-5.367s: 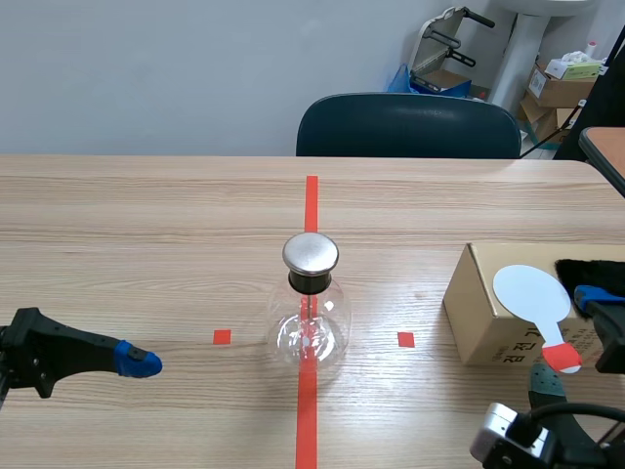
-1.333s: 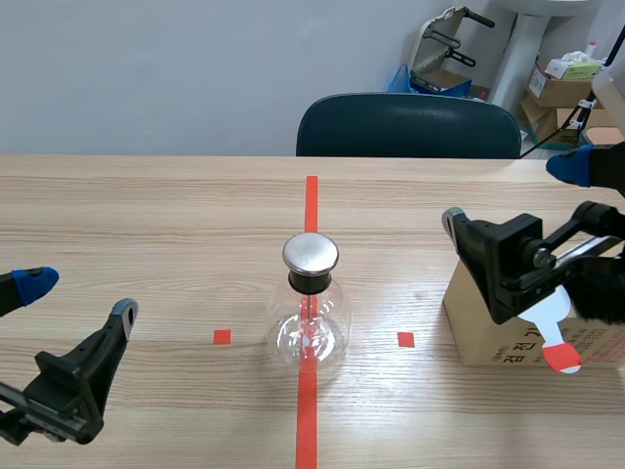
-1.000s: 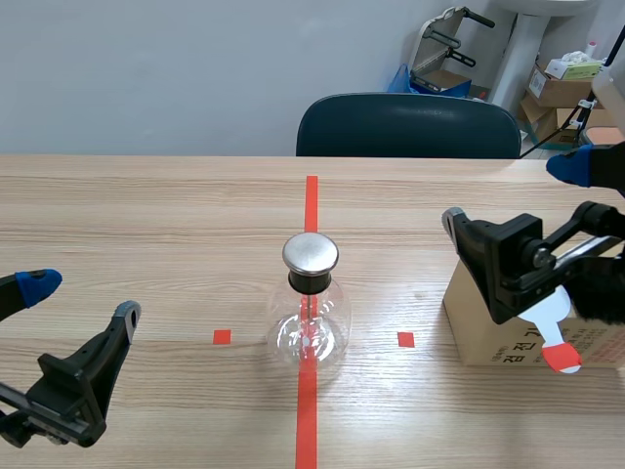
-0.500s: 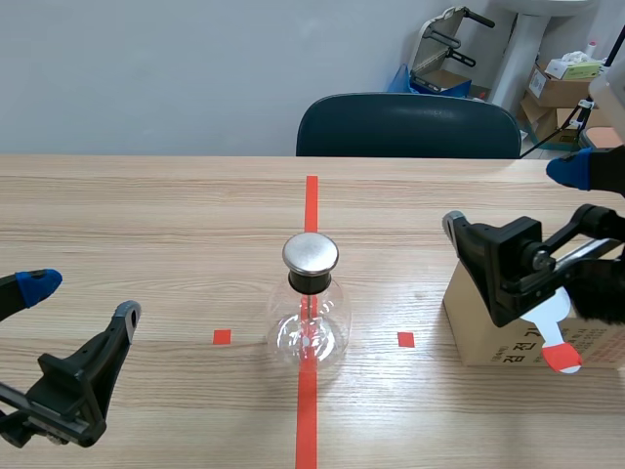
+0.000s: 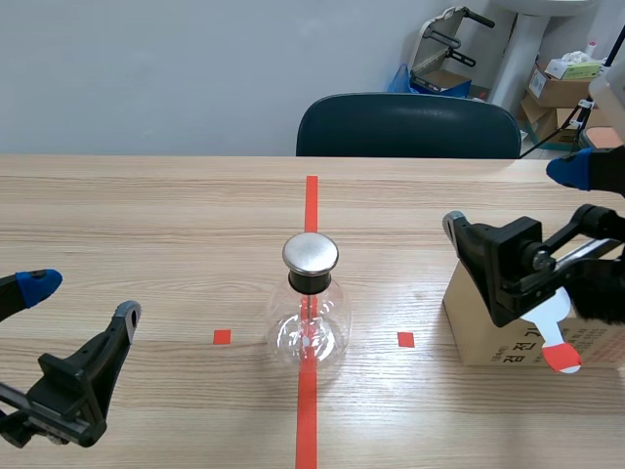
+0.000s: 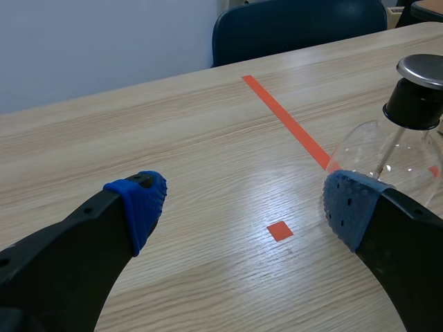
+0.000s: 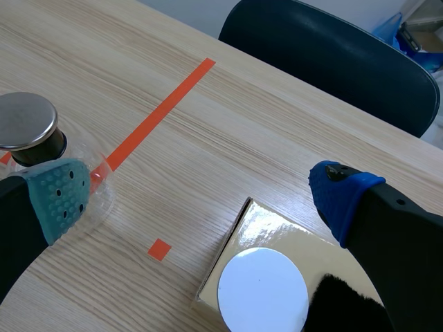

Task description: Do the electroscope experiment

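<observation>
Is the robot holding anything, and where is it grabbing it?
Nothing is held. The left gripper and right gripper are both open; the white paddle lies on the box.

A long table (image 5: 146,244) of light wood with a fine grain fills the near part of the room. Behind its far edge stands a dark blue chair (image 5: 408,125) with a rounded back, close to the table. The wall (image 5: 146,68) behind is plain, pale grey-blue and evenly lit. In the far right corner are cardboard boxes (image 5: 564,86), a white column (image 5: 520,49), a blue bag (image 5: 402,78) and what seems to be a folded metal frame (image 5: 444,39).
</observation>
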